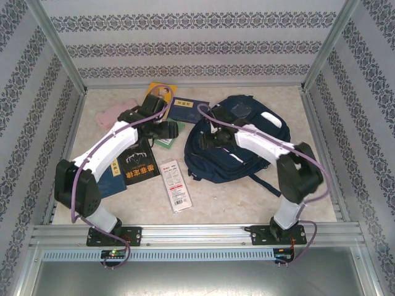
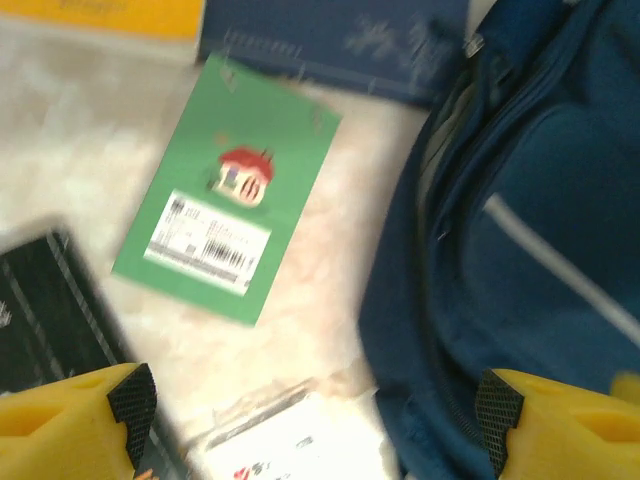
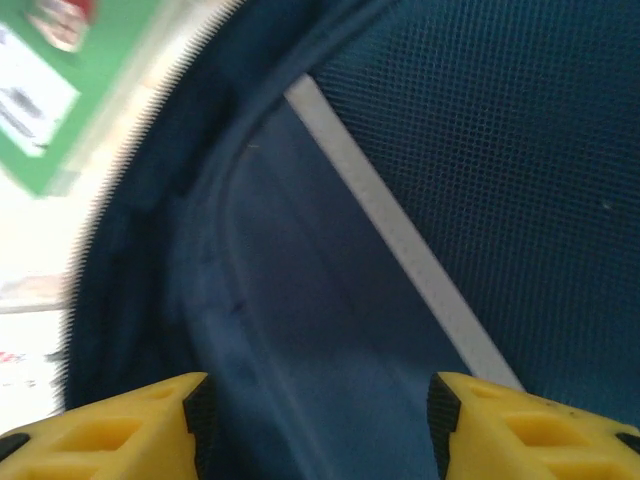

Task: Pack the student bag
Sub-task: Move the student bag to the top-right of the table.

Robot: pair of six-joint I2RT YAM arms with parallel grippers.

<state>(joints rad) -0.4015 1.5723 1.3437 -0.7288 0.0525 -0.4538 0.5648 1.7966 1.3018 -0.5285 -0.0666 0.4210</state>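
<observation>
Left wrist: green booklet (image 2: 225,190) lies between black book (image 2: 50,310) and student bag (image 2: 520,250).

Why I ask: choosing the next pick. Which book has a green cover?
The green booklet with a red house and barcode label; the yellow book, navy book and black book differ.

No word can be read for certain. The black book (image 1: 137,168) carries a pale emblem and large orange Chinese characters, too small to make out. The green card (image 2: 225,190) bears a white barcode label (image 2: 205,242) with blurred digits, and above it a small red house picture. The packet (image 1: 174,185) has unreadable red print on white. The navy book (image 2: 340,40) shows faint pale print, blurred.
</observation>
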